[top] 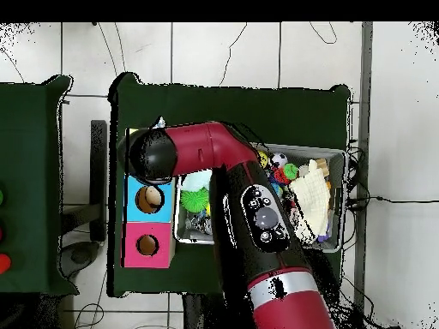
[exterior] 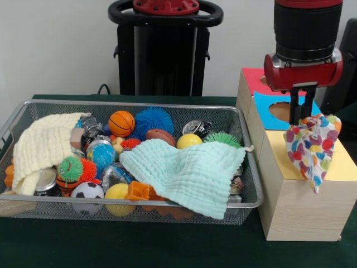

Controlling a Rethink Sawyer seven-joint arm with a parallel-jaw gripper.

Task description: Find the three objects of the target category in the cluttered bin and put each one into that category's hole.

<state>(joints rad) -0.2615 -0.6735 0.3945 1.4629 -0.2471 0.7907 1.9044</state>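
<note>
The gripper [exterior: 300, 114] hangs over the yellow-topped box [exterior: 290, 195] at the front view's right. Its two black fingers [exterior: 294, 106] point down and are pinched together on the top of a dotted cloth [exterior: 310, 148], a floppy white piece printed with coloured patches. The cloth hangs from the fingers, and its lower end droops past the box's front edge. The yellow top's hole is hidden behind the cloth and cannot be made out in either view.

Behind the yellow box sit a blue-topped box [exterior: 268, 109] with its hole [exterior: 281, 110] showing, and a red-topped box [exterior: 252, 81] farthest back. From overhead, the arm [top: 257, 214] crosses the picture and its dark wrist covers the yellow box; the blue top's hole [top: 149, 199] and the red top's hole [top: 147, 245] both show.

The bin [exterior: 111, 207] stands just left of the boxes on the green table [exterior: 139, 245]. It is full of clutter: a cream cloth [exterior: 42, 148] draped over the left end, a mint cloth [exterior: 189, 173] spread across the front right, a small basketball [exterior: 121, 123], a blue spiky ball [exterior: 153, 120], a yellow ball [exterior: 189, 140], a green spiky ball [exterior: 225, 138] and a soccer ball [exterior: 87, 192]. No other dotted cloth shows in the bin; whether one lies under the cloths cannot be told.
</note>
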